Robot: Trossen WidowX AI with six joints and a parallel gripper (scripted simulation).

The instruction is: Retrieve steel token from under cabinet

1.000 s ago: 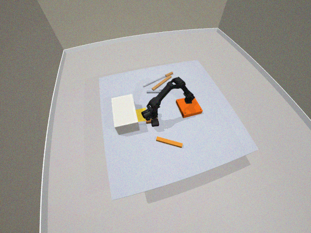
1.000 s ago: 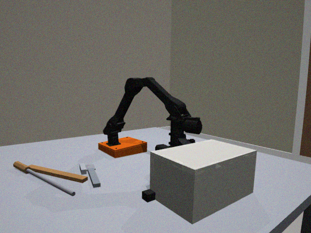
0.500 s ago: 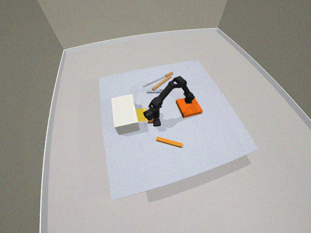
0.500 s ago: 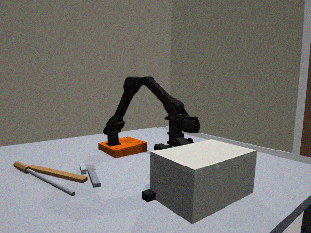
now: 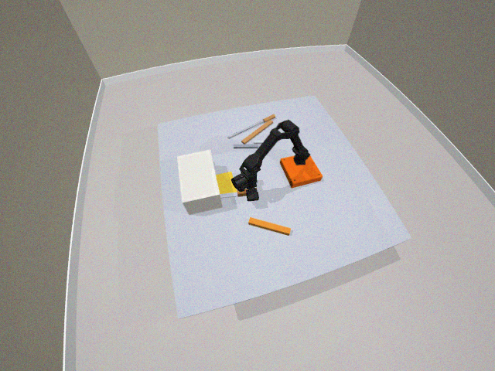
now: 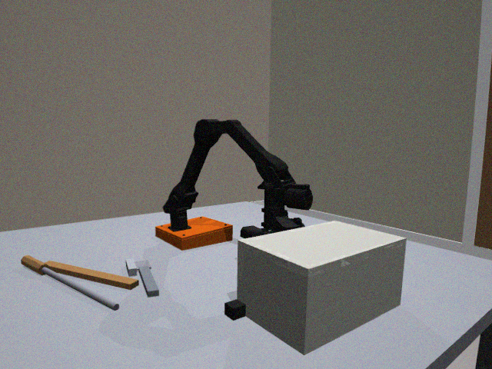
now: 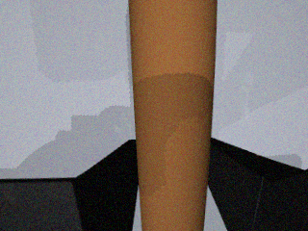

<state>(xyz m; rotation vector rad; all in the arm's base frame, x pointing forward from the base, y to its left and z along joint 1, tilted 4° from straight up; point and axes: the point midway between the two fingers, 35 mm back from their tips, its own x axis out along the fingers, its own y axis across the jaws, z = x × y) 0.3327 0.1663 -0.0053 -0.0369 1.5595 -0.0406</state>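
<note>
My gripper (image 5: 247,192) (image 7: 168,146) is shut on a wooden handle (image 5: 241,193) (image 7: 175,106), low over the table in front of the cabinet. A thin pale strip shows between the handle and the cabinet, likely the tool's shaft; its far end is hidden. The white cabinet (image 5: 197,175) (image 6: 321,246) stands beyond the yellow marked area (image 5: 225,183). The handle lies near one side of that area. In the exterior view the cabinet hides the handle and the marked area. I cannot see the token in any view; the vent slots do not show.
An orange-yellow bar (image 5: 269,226) lies to one side. On the other side lie a rod with a wooden grip (image 5: 245,129) (image 6: 79,287), a wooden bar (image 5: 257,132) (image 6: 93,274) and a grey piece (image 5: 245,146) (image 6: 148,280). A small black block (image 6: 234,309) is beside the cabinet.
</note>
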